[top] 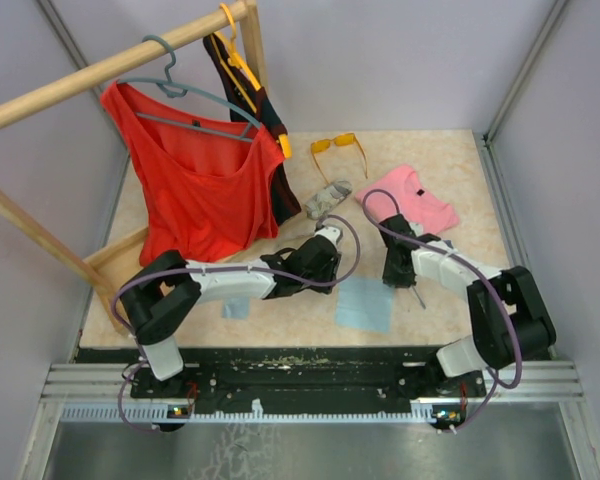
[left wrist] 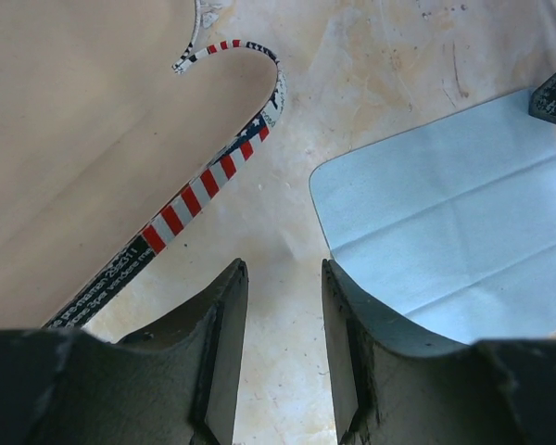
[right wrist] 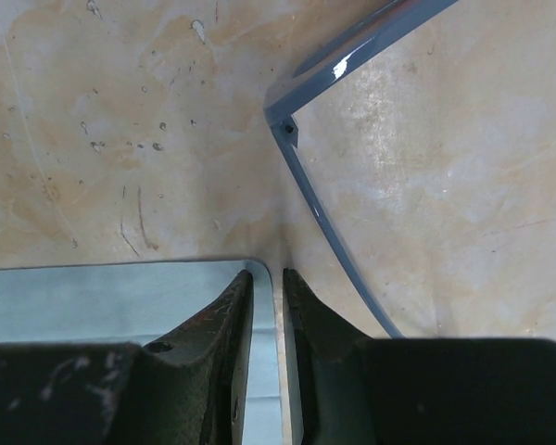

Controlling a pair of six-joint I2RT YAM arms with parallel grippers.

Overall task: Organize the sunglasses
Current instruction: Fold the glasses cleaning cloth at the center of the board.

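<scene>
The orange-lensed sunglasses lie open at the back of the table, far from both arms. Thin arms of the greyish sunglasses lie on the table just right of my right gripper, and show as a thin line in the top view. The right jaws stand a narrow gap apart, straddling the right edge of a flat light-blue cloth. My left gripper is open over bare table, between a flag-patterned case edge and the cloth.
A patterned glasses case lies behind the left gripper. A pink shirt lies at the back right. A red top hangs from a wooden rail at the left. A small blue cloth lies near the front.
</scene>
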